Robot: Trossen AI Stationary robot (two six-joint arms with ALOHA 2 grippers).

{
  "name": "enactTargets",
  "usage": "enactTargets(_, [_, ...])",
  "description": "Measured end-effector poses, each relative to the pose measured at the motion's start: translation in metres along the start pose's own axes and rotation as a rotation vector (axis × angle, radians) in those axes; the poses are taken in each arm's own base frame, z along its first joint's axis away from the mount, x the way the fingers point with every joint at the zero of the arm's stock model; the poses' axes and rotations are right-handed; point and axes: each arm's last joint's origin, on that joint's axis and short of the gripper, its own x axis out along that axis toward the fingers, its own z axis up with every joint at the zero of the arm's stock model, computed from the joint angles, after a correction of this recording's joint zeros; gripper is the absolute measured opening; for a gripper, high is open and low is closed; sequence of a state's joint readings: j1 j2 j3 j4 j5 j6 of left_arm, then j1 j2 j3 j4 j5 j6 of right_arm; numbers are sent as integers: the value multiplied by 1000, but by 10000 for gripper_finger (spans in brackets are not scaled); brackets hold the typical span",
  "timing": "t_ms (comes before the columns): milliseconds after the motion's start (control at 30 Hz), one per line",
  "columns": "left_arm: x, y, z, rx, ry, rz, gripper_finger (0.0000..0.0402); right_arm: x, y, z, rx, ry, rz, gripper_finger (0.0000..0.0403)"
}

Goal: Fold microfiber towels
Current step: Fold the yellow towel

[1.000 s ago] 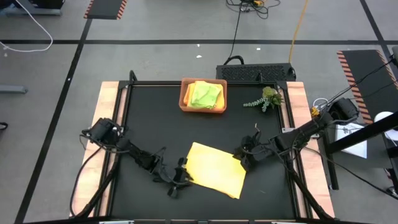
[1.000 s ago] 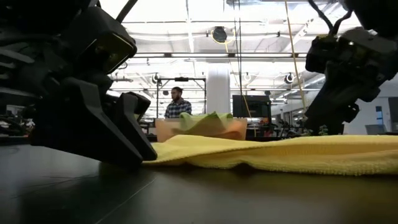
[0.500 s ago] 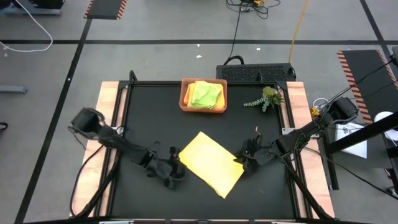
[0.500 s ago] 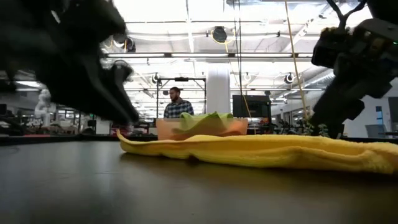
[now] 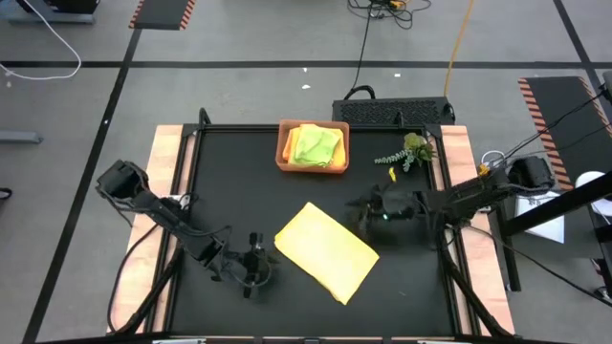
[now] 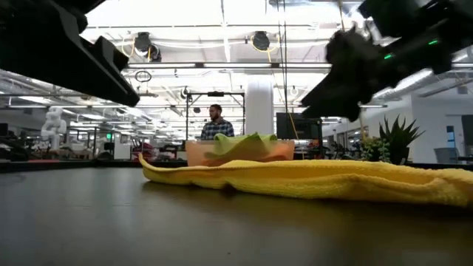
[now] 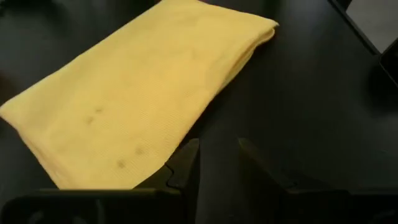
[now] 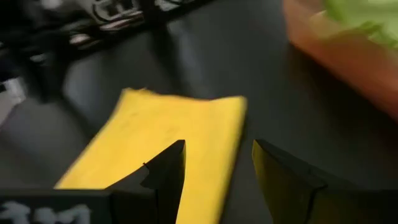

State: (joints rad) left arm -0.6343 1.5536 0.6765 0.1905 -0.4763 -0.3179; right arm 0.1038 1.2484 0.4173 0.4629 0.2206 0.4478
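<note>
A folded yellow towel [image 5: 326, 251] lies flat on the black table [image 5: 239, 191], with the left tool [image 5: 256, 271] just beside its near-left edge, fingers a narrow gap apart and empty, and the right tool [image 5: 361, 212] lifted near its far-right corner, fingers apart and empty.

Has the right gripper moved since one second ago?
Yes. The right gripper, empty, has left the yellow towel and drawn back toward the plant sprig.
</note>
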Motion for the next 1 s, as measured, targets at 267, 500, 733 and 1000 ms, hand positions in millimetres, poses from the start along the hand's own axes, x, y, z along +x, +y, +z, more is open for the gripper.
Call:
enactTargets(267, [-1,-1,2,-5,-31,13,108,49,-19,21,-100,-23,55,193])
enactTargets(500, [-1,-2,4,11,-41,8,108,109,-35,33,-103,152,-42,245])
enactTargets(733, [-2,-3,1,24,-22,7,108,140,-44,35,-51,274,85,278])
enactTargets(1000, [-2,-3,2,22,-27,6,108,147,-48,23,-38,335,61,238])
